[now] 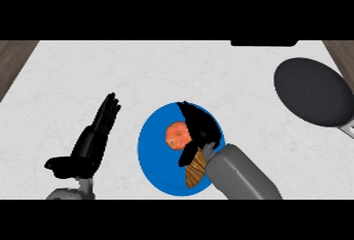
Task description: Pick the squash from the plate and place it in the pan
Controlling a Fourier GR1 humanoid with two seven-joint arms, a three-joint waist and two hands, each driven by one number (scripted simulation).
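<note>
An orange squash (176, 135) lies on a blue plate (152, 154) in the middle of the white counter. My right hand (199, 127) reaches over the plate from the lower right, its fingers stretched along the squash's right side and touching it, not curled round it. A dark grey pan (313, 92) sits at the far right, with a pale handle (346, 129) pointing to the right edge. My left hand (100, 125) rests open on the counter left of the plate, fingers straight.
A brown, ridged object (197, 168) lies on the plate under my right wrist, partly hidden. Wooden strips (14, 58) border the counter at both upper corners. A dark object (262, 43) sits at the counter's far edge.
</note>
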